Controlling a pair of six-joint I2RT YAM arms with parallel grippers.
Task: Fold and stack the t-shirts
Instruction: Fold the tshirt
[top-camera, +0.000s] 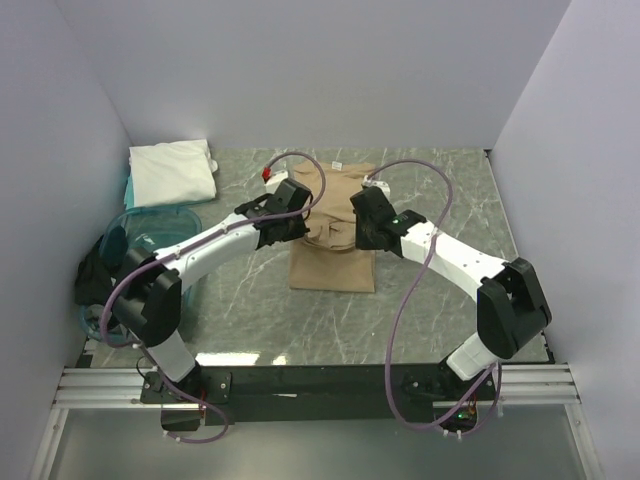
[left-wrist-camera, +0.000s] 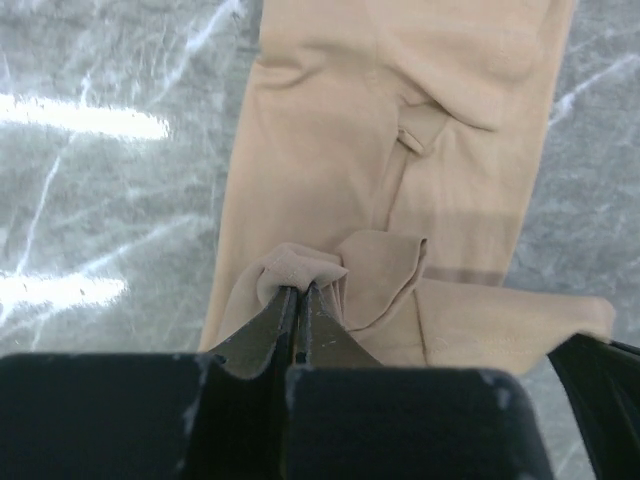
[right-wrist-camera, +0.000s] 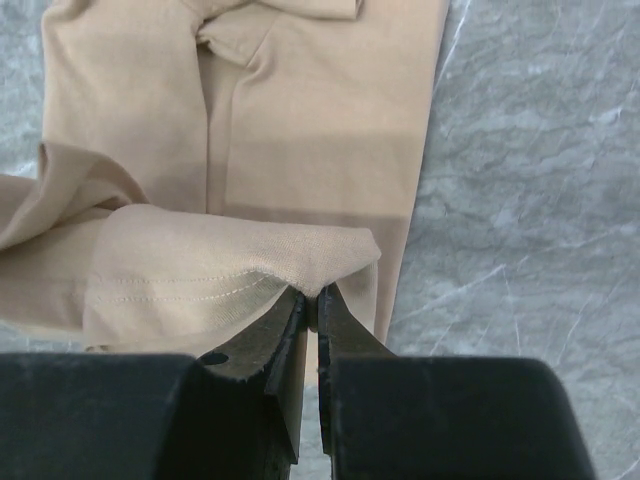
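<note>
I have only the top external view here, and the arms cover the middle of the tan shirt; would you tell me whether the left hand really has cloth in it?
Observer: Yes. In the left wrist view the left hand is shut on a bunched fold of the tan t-shirt.
Operator: Thank you. And what does the right one have?
Observer: The right hand pinches a corner of the stitched hem, folded over the flat layer beneath it.

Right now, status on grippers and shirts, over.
Left gripper and right gripper, fingers shut on tan shirt, fabric bunched between them. White shirt folded, far-left corner. Teal tub beside left arm.
</note>
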